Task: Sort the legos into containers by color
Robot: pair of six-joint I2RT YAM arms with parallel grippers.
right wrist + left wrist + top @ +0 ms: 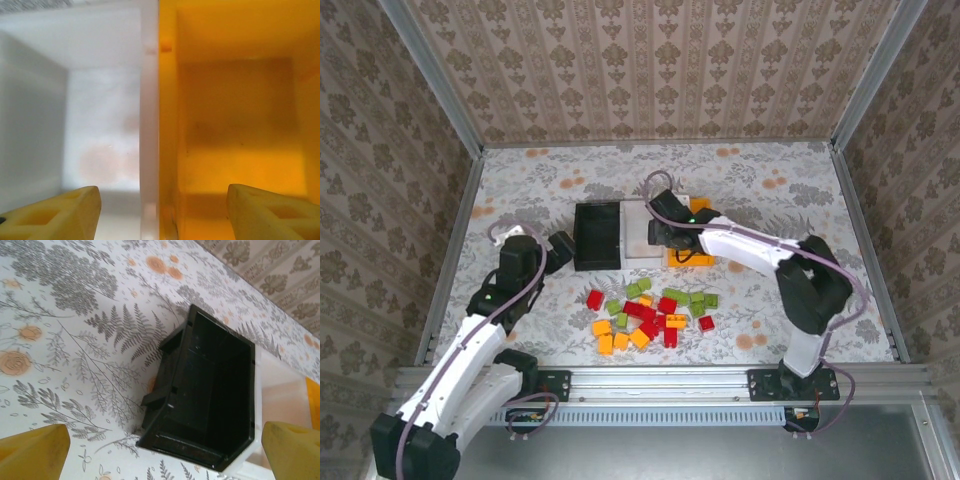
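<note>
Top cam: legos heaped on the floral surface just in front of the black bin, white bin and orange bin, wallpapered walls all round. Left wrist cam: my left jaws gape wide, empty, facing the black bin. Right wrist cam: right jaws wide too, holding nothing, straddling where white meets orange. My guess is I'm sizing up the bins before a pick.

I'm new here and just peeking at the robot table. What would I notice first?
Probably the bright pile of bricks, red, green and orange, heaped on the flowery table in front of the arms. Behind it sits a row of three boxes: a black bin, a white bin and an orange bin. The right gripper hangs open just above the wall between the white and orange ones.
</note>
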